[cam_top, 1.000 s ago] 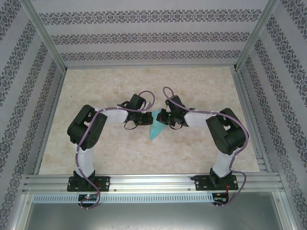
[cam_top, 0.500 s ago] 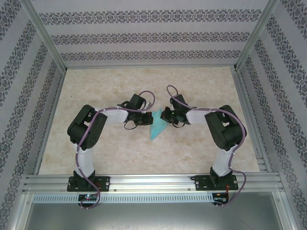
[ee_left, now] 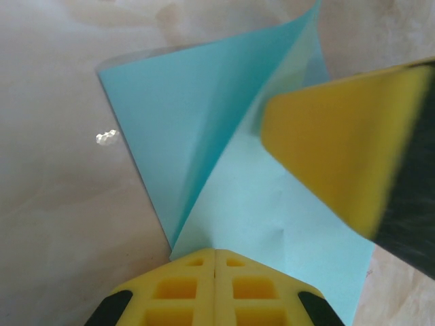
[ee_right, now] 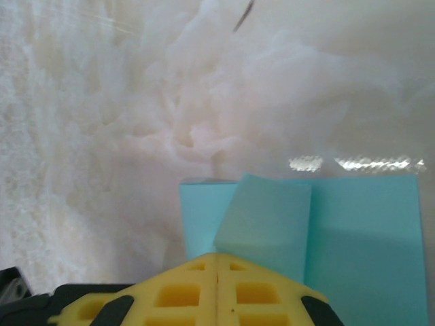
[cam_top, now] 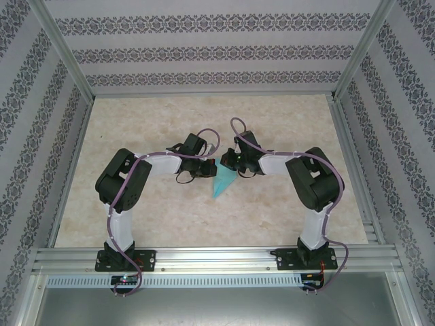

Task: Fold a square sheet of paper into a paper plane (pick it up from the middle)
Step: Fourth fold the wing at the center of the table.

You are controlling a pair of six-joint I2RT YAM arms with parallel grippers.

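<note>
Half-folded paper at middle of table, being pinched at corner by clenched left gripper. Right gripper also clenched, apparently on flap. Risk: thin sheet being torn, or crease being skewed, by uneven pulling.

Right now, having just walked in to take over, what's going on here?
A light-blue paper is being folded on the table. The left claw is shut on its crease, one flap standing up. The right claw, also shut, sits against the paper alongside. Partly folded, not yet a plane.
</note>
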